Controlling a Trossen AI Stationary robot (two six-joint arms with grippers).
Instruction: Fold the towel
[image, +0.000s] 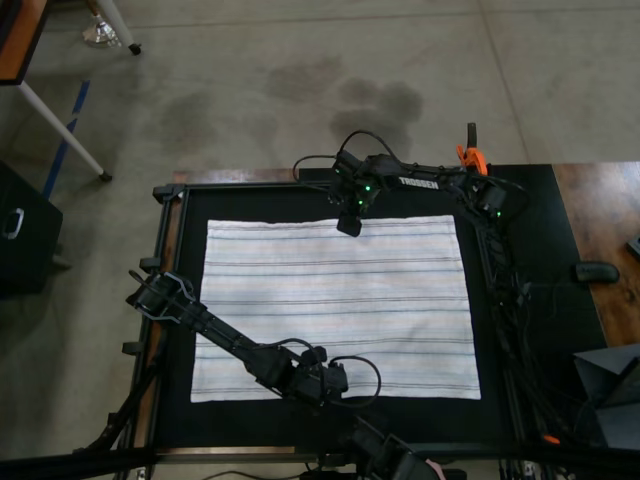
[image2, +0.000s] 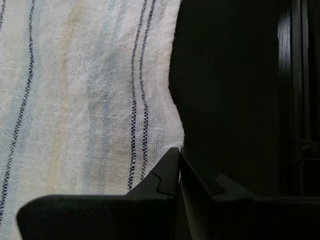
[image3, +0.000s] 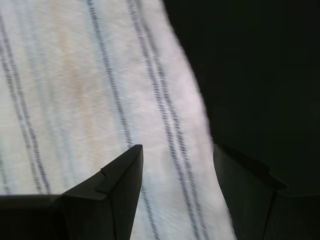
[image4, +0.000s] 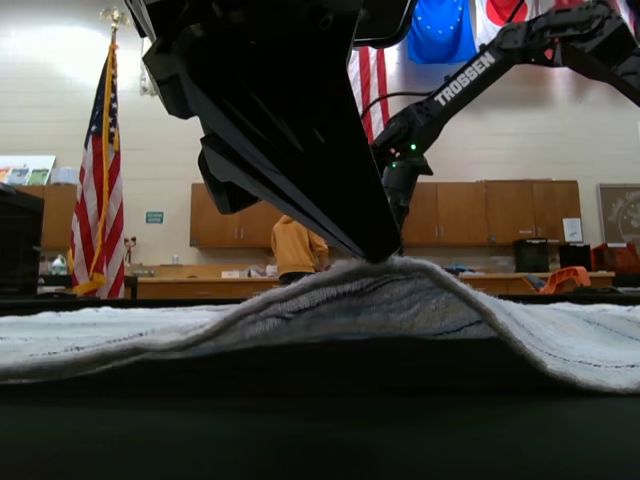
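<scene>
The towel (image: 340, 300) is a white cloth with thin dark and pale-blue stripes, spread flat on the black work surface (image: 525, 300). In the top view my left gripper (image: 338, 385) sits at its near edge. It is shut on the towel's hem (image2: 172, 135). The exterior view shows that edge (image4: 400, 285) raised into a low hump under the left gripper (image4: 375, 250). My right gripper (image: 349, 226) is at the far edge, open, its fingers (image3: 125, 180) straddling the towel's border (image3: 190, 130). In the exterior view the right gripper (image4: 398, 215) hangs just above the cloth.
An orange clamp (image: 472, 157) sits at the surface's far rim. A wooden tabletop (image: 605, 210) with a small black object (image: 597, 270) lies to the top view's right. A black case (image: 25, 235) stands on the floor to the left. A person (image4: 293, 248) is far behind.
</scene>
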